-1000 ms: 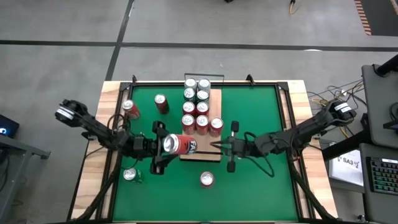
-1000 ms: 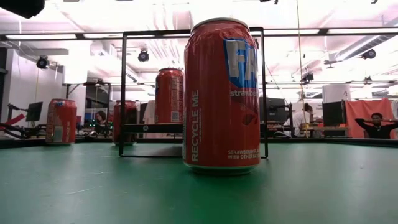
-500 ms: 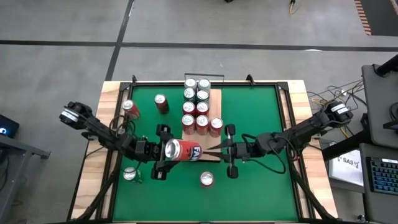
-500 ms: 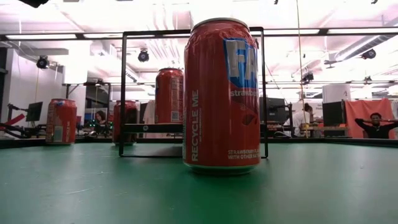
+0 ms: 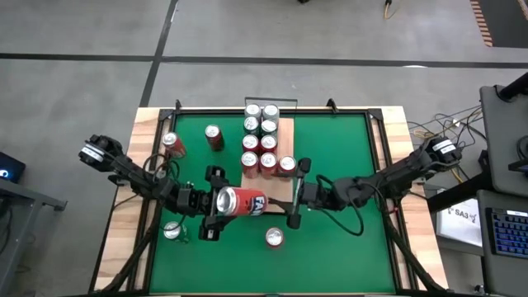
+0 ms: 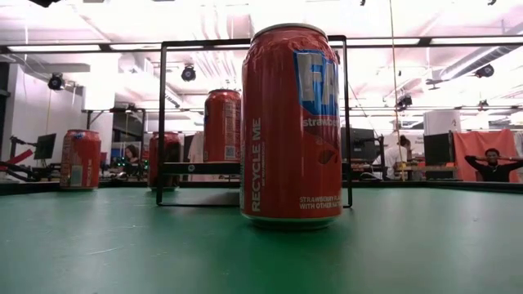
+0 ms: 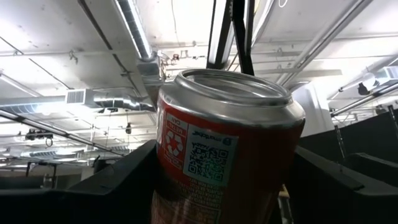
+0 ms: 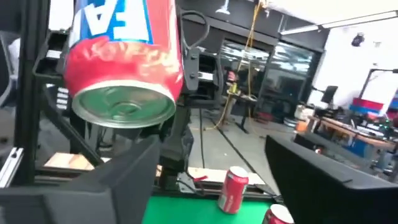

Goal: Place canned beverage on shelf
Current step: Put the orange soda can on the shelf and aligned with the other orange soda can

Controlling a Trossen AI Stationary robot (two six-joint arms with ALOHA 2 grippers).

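The shelf (image 5: pixel 268 169) lies between both arms, just behind the held can (image 5: pixel 239 200). The left gripper (image 5: pixel 216 202) reaches inward and grips this can sideways; the right gripper (image 5: pixel 294 196), facing it, stands open. The can shows a white "FA" and a QR code.

Lab: exposed ducts (image 7: pixel 112 102), workstation monitors (image 6: pixel 433 149).

We note left arm reaching in high from the left, left gripper (image 5: pixel 216 203) clamped on a can (image 5: pixel 240 200), right arm stretched opposite, right gripper (image 5: pixel 293 196) spread wide, facing it.
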